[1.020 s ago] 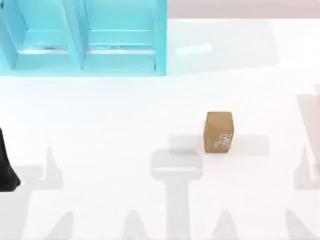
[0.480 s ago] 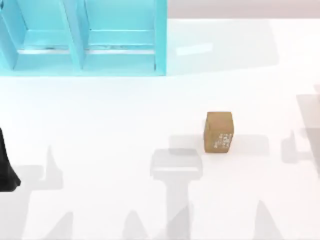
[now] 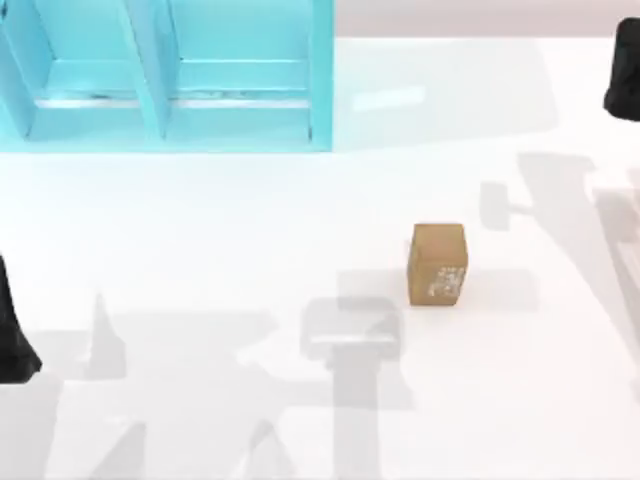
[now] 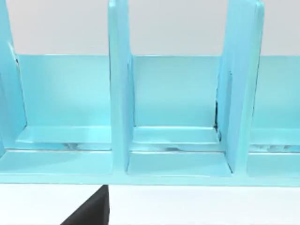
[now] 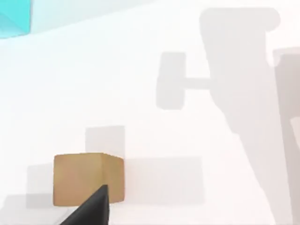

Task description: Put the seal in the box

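Meanwhile seal (image 3: pixel 437 264) stands on table (image 3: pixel 200 250), well apart from box (image 3: pixel 165 75)

My left arm (image 3: pixel 12 330) reads as a plain matte black mass with a rounded lower end, no markings, cables or screws that I can make out. My right arm (image 3: pixel 624 72) is the same flat black, a blunt rounded shape. In each wrist view I see one black, wedge-shaped finger tip (image 4: pixel 91 210) (image 5: pixel 91 209), smooth and unmarked.
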You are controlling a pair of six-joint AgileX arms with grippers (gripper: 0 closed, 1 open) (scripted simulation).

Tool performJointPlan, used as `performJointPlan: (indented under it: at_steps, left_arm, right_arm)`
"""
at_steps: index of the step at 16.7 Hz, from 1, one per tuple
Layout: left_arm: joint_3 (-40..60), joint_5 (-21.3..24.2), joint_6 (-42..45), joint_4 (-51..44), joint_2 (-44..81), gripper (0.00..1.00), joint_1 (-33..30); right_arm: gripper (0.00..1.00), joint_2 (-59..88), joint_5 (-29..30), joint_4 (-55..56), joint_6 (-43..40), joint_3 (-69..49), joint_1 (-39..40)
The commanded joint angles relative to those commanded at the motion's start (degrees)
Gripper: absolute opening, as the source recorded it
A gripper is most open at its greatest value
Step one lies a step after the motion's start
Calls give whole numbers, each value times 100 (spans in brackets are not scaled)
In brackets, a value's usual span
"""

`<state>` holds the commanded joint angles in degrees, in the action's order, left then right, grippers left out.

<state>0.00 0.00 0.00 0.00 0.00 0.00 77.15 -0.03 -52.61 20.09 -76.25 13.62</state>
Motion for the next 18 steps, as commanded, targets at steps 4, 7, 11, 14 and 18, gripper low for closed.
performJointPlan:
  at_steps: [4,7,11,14,18]
  left_arm:
    - [0,0,0,0,0,100,0]
    - [0,0,0,0,0,100,0]
    - [0,0,0,0,0,100,0]
    - [0,0,0,0,0,100,0]
    - [0,0,0,0,0,100,0]
  right_arm:
    - [100,2227,-18,-1195,521,-1872,670]
    - [100,3595,-20,-1940,827,-2923,1141]
    - [100,4639,-12,-2584,1074,-3731,1573]
    - [100,4802,-10,-2697,1115,-3857,1652]
    - [100,4797,-12,-2685,1110,-3842,1626]
